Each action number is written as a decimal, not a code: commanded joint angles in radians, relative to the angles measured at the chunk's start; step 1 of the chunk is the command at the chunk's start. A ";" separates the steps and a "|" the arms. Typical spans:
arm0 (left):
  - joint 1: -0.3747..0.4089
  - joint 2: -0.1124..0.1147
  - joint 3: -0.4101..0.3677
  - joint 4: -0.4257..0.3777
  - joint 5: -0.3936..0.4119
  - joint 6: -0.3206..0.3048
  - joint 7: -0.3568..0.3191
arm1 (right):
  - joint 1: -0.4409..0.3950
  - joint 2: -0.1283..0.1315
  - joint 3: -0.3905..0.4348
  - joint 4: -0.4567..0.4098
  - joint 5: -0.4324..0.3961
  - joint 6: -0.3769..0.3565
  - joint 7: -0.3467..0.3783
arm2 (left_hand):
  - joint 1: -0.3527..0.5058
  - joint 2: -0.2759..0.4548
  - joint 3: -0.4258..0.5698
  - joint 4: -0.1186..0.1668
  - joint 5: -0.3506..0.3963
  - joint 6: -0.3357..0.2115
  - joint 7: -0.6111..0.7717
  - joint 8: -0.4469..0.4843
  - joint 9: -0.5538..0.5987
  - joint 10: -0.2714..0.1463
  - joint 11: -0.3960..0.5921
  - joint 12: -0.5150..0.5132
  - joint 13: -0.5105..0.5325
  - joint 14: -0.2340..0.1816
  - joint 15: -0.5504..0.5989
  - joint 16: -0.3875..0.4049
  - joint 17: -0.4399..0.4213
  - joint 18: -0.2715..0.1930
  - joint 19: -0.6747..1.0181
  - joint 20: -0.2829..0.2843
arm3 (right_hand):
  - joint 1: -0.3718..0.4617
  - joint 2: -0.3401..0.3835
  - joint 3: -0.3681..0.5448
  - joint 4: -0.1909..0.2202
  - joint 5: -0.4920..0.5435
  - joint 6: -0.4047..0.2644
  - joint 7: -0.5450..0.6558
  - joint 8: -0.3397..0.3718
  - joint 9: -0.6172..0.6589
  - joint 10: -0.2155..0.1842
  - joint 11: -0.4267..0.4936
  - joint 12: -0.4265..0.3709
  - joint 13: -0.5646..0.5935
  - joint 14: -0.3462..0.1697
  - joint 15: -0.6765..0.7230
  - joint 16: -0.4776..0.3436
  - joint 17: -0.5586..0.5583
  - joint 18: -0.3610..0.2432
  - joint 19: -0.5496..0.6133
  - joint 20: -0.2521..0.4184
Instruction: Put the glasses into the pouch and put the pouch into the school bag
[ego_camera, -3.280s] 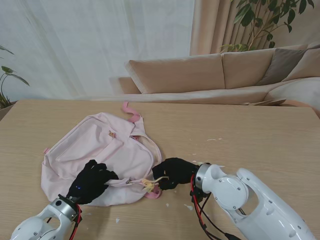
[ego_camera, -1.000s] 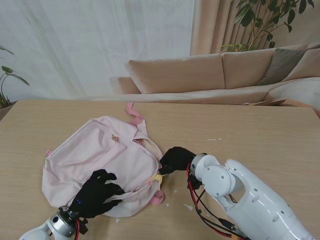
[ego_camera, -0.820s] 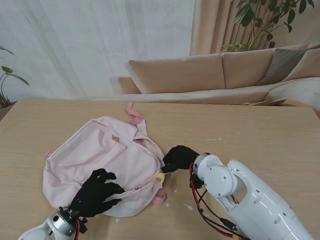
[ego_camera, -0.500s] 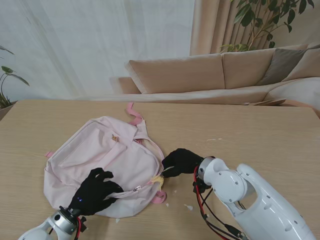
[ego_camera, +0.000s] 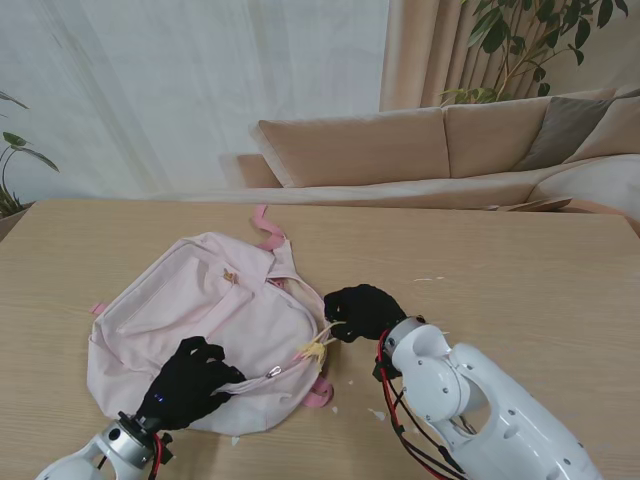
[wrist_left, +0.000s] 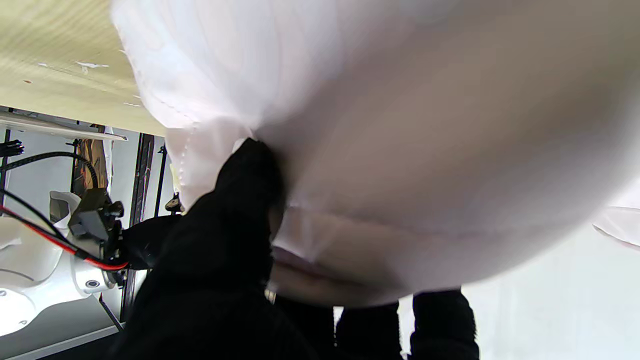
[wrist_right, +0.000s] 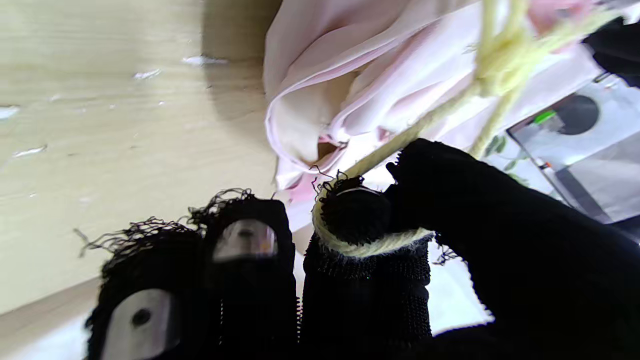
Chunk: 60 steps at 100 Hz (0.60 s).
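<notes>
A pale pink school bag lies flat on the table, its opening edge toward the right. My left hand pinches the bag's near edge by the zipper; the left wrist view is filled with the bag's fabric. My right hand is shut on a yellow cord tied to the zipper pull. In the right wrist view the cord loops around one fingertip, pulled taut. Neither glasses nor pouch can be seen.
Pink straps stick out from the bag's far side. Small white scraps dot the wooden table. A beige sofa stands beyond the far edge.
My right hand has drawn the yellow cord away from me and slightly right along the bag's edge. The left hand kept its grip on the near edge, shifting a little.
</notes>
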 joint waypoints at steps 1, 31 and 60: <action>0.015 -0.001 -0.003 -0.001 0.003 -0.005 -0.017 | 0.009 -0.014 -0.005 0.027 0.025 0.025 0.007 | 0.130 0.124 0.054 0.061 0.103 -0.056 0.318 0.159 0.006 0.039 0.085 0.045 0.021 0.014 0.022 0.033 -0.005 -0.001 0.016 0.000 | -0.047 0.046 -0.007 -0.008 0.063 0.023 0.035 0.003 0.151 -0.001 0.109 0.032 0.032 -0.024 0.088 0.044 0.051 -0.041 0.310 0.051; 0.018 0.003 -0.021 0.005 0.015 -0.037 -0.025 | 0.045 -0.025 -0.025 0.062 0.039 0.117 -0.013 | 0.131 0.132 0.050 0.061 0.118 -0.080 0.352 0.222 -0.001 0.007 0.100 0.065 0.018 0.001 0.017 0.062 -0.004 -0.007 0.031 0.002 | -0.201 0.474 -0.386 0.015 0.335 -0.070 0.084 0.180 0.182 -0.005 0.219 0.050 0.031 -0.022 0.204 0.104 0.066 -0.027 0.311 0.250; 0.067 -0.016 -0.090 -0.075 -0.154 -0.069 -0.271 | 0.042 -0.018 -0.014 0.073 0.064 0.088 0.025 | -0.063 0.032 0.188 0.035 -0.192 -0.062 0.100 -0.127 -0.168 -0.018 -0.181 -0.107 -0.094 -0.021 -0.171 -0.107 -0.064 -0.010 -0.152 -0.054 | -0.194 0.483 -0.389 0.024 0.346 -0.067 0.071 0.213 0.181 -0.006 0.223 0.050 0.031 -0.018 0.212 0.107 0.066 -0.028 0.311 0.260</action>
